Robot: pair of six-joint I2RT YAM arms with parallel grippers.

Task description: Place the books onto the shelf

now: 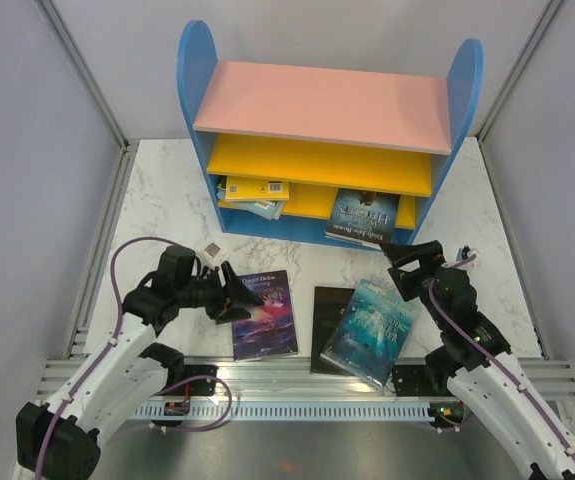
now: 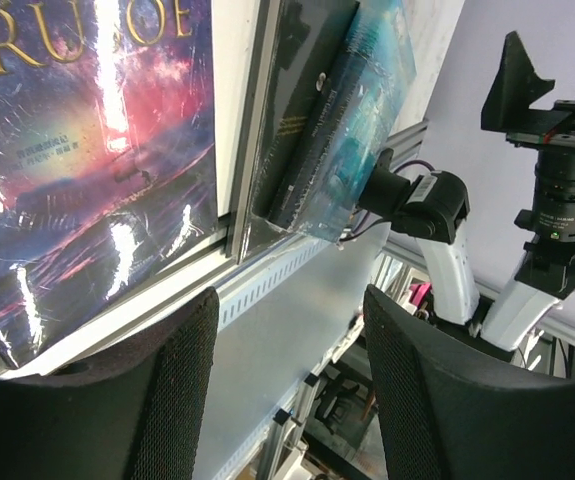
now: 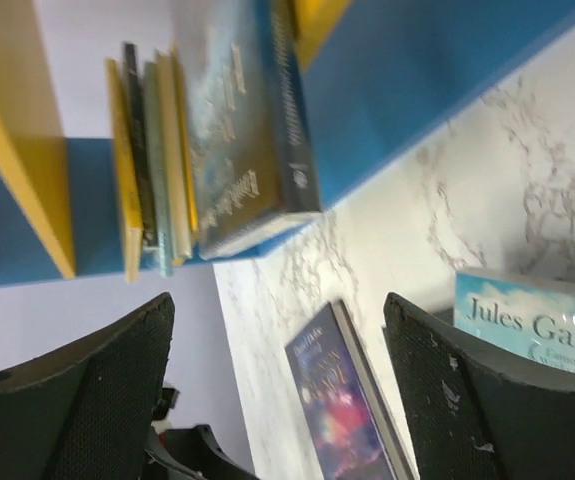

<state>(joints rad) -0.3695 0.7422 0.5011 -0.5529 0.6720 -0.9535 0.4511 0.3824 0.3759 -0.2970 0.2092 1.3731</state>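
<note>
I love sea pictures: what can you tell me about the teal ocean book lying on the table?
The teal ocean book is thick and glossy, with a sea scene on its cover. It lies cover up, turned askew, partly on top of a black book, its near corner reaching the metal rail at the table's front edge. Nothing else touches it.

The shelf (image 1: 317,105) is set at the back of the marbled table (image 1: 157,190); a purple book (image 1: 265,313) and a black book (image 1: 327,300), overlapped by a teal book (image 1: 372,330), are laid flat in front. In the shelf's lowest compartment a pile (image 1: 255,192) of perhaps four books is kept left, a dark book (image 1: 364,216) right
</note>
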